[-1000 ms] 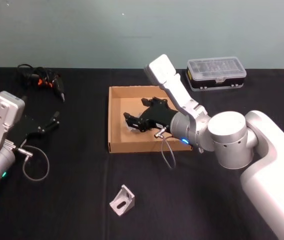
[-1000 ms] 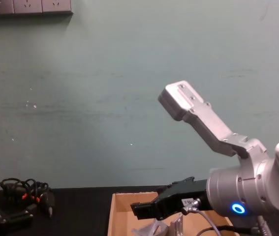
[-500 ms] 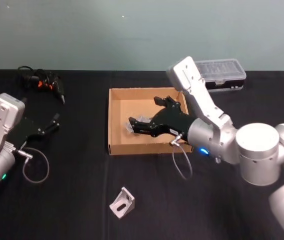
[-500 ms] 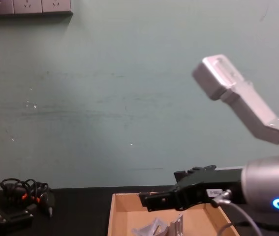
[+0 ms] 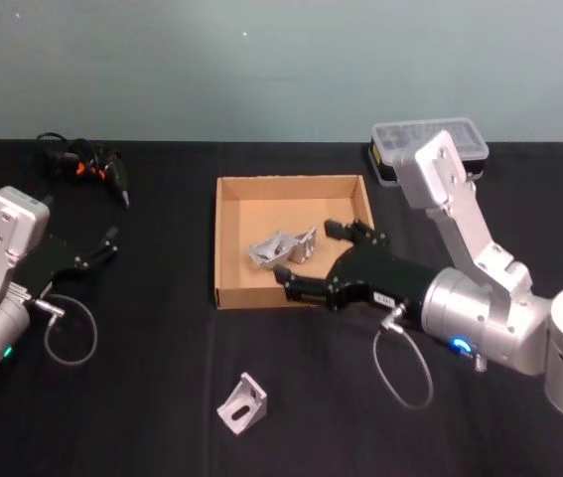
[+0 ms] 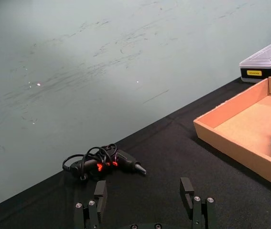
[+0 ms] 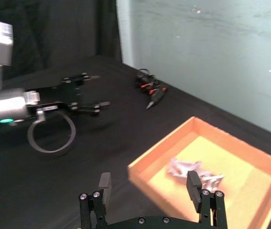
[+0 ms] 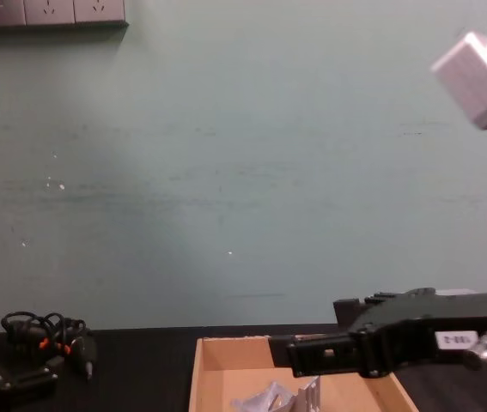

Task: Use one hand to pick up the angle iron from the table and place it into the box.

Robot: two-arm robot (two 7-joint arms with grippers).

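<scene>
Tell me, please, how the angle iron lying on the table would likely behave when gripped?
The angle iron looks like grey metal, so probably rigid and heavy for its size. Its smooth faces may slip in a grip. Angular, it should slide, not roll.

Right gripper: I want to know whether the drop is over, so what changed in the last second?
The right gripper drew back from over the middle of the box toward the robot; it is open and empty at the near wall. That uncovered two angle irons in the box. The angle iron on the table, the left gripper and the box stayed put.
</scene>
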